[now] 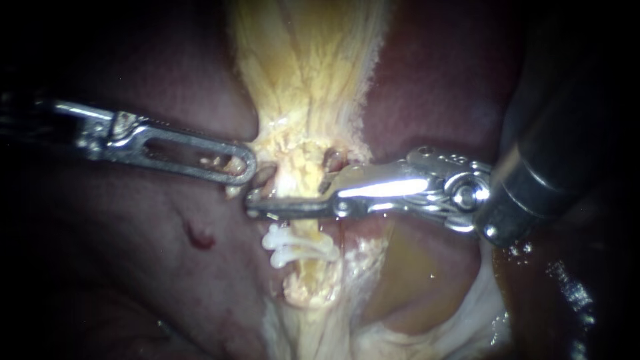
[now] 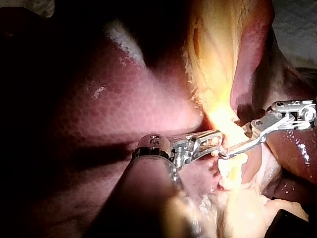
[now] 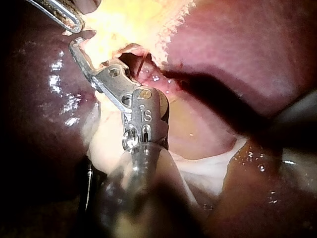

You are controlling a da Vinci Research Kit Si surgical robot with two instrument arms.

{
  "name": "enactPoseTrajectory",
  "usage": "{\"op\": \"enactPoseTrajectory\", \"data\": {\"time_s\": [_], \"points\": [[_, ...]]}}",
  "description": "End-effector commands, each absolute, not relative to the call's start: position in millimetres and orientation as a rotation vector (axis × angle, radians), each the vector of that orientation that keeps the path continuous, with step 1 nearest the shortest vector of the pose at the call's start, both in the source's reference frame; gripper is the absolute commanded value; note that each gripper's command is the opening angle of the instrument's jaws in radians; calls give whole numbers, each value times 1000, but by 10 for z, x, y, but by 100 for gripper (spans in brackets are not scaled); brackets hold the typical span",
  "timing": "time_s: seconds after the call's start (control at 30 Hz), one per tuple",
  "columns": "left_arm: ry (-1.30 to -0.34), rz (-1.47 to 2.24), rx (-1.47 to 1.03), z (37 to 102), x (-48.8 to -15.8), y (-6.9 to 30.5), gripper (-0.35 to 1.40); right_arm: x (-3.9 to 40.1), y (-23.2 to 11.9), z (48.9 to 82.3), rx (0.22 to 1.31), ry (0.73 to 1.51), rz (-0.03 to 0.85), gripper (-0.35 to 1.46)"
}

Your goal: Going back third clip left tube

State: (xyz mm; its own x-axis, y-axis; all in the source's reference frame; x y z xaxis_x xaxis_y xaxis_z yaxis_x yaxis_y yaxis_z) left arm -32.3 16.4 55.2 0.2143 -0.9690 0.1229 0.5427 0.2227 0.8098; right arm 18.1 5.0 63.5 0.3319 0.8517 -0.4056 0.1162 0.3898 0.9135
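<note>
A pale yellow strand of tissue with a tube (image 1: 301, 167) in it runs down the middle of the endoscope view. My right instrument (image 1: 280, 200) reaches in from the right and lies across the tube. Its jaws are slightly apart: the long lower jaw is in front of the strand, and the upper one passes behind it. Two white clips (image 1: 293, 248) sit on the tube just below those jaws. My left instrument (image 1: 241, 165), with slotted jaws, is shut on the tissue at the strand's left edge. Both also show in the left wrist view: left instrument (image 2: 210, 141), right instrument (image 2: 232, 148).
Dark red liver (image 1: 160, 267) lies on both sides of the strand, with a small red spot (image 1: 199, 235) on the left lobe. A smooth yellow-brown bulge (image 1: 417, 280) sits under the right instrument's shaft (image 1: 533, 180). Wet fluid glints at the lower right (image 1: 567, 287).
</note>
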Motion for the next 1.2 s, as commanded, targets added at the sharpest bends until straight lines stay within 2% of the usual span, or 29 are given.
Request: {"op": "enactPoseTrajectory", "data": {"time_s": [0.03, 0.27, 0.4, 0.43, 0.53, 0.63, 0.9, 1.2], "points": [[-731, -1184, 718, 551, -323, 164, -35, 181, 49, 636, 1078, 1142, 627, -35], [-731, -1183, 720, 550, -321, 166, -35, 181, 43, 640, 1072, 1122, 616, -35], [-731, -1183, 720, 550, -320, 166, -35, 184, 37, 642, 1039, 1138, 591, 24], [-731, -1183, 720, 550, -320, 166, -35, 186, 38, 643, 1011, 1145, 581, 32], [-731, -1183, 720, 550, -320, 166, -35, 190, 37, 643, 987, 1165, 556, 42], [-731, -1183, 720, 550, -320, 166, -35, 194, 35, 646, 952, 1184, 537, 46], [-731, -1183, 720, 549, -320, 166, -35, 194, 30, 669, 774, 1225, 459, 49], [-731, -1182, 720, 549, -319, 166, -35, 149, 36, 680, 683, 1232, 423, 50]]}}
